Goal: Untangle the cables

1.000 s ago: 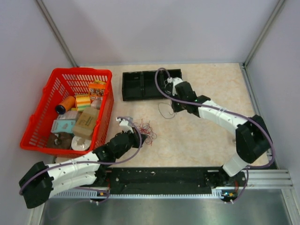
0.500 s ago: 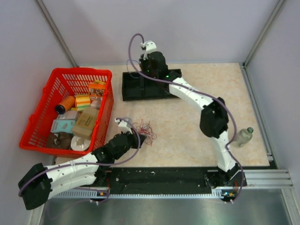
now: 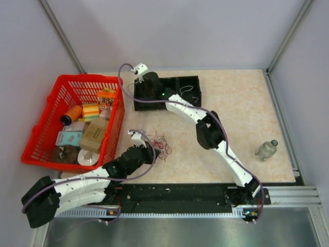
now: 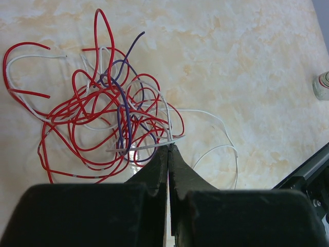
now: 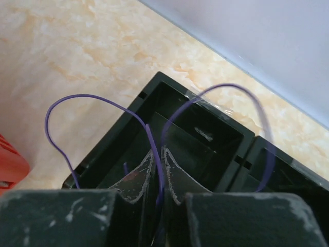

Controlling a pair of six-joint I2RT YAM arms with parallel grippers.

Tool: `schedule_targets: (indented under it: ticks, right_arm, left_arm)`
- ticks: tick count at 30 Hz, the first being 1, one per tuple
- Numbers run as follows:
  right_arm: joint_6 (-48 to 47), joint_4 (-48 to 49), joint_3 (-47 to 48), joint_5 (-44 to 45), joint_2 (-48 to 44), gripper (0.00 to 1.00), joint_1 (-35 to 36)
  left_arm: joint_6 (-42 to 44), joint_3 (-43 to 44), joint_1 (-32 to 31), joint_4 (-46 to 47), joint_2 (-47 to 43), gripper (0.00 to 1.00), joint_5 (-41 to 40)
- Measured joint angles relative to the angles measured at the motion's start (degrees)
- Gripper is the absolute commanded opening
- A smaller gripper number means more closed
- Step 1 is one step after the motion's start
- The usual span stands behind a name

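Cables (image 4: 108,113) lie tangled on table (image 4: 247,62), centre-left; left gripper (image 4: 168,148) pressed together at tangle's edge, white strand (image 4: 154,145) at its tips. Right gripper (image 5: 158,152) pinches 1 purple wire (image 5: 77,94) over left compartment of black tray (image 5: 216,112).

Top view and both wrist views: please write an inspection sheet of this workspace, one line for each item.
Surface: beige marbled table, no spill seen.
Job's things: tangle of red, white and purple wires on the table; one purple wire apart from it, over the black tray; one white wire in the tray's right end compartment.
Clutter: red basket of boxes and rolls, left; small bottle, right.
Grippers: left gripper shut on a white strand at the tangle's edge; right gripper shut on the purple wire.
Cables: the arms' own purple leads run along both arms.
Surroundings: pale walls on three sides; black base rail at the near edge.
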Motion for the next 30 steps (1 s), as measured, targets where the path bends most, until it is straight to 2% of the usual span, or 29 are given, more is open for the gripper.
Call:
schedule_targets:
  ticks: [3,5,11,15,20,23,30]
  right_arm:
    - [-0.33,-0.07,3.04,-0.39,2.62,0.49,0.33]
    - [-0.52,0.00,3.65,-0.55,3.43,0.55,0.35]
    - [0.87,-0.15,4.04,-0.26,3.50,0.57,-0.24]
    - [1.84,-0.46,3.58,-0.26,3.17,0.63,-0.90]
    - [5.16,-6.05,0.48,-0.39,-1.38,0.68,-1.68]
    - [9.40,-10.38,-8.48,-1.60,-10.75,0.68,-2.69]
    - [20.46,-8.76,-53.79,-6.99,-52.76,0.67,-9.68]
  left_arm:
    - [0.00,0.00,0.00,0.00,0.00,0.00,0.00]
    - [0.00,0.00,0.00,-0.02,0.00,0.00,0.02]
    - [0.00,0.33,0.00,-0.24,0.04,0.00,0.00]
    - [0.00,0.90,0.00,-0.22,0.70,0.00,0.00]
    - [0.00,1.62,0.00,-0.42,1.86,0.00,-0.02]
    - [0.00,2.51,0.00,-0.85,2.29,0.00,0.00]
    - [-0.11,9.40,0.02,-8.26,2.29,0.00,0.72]
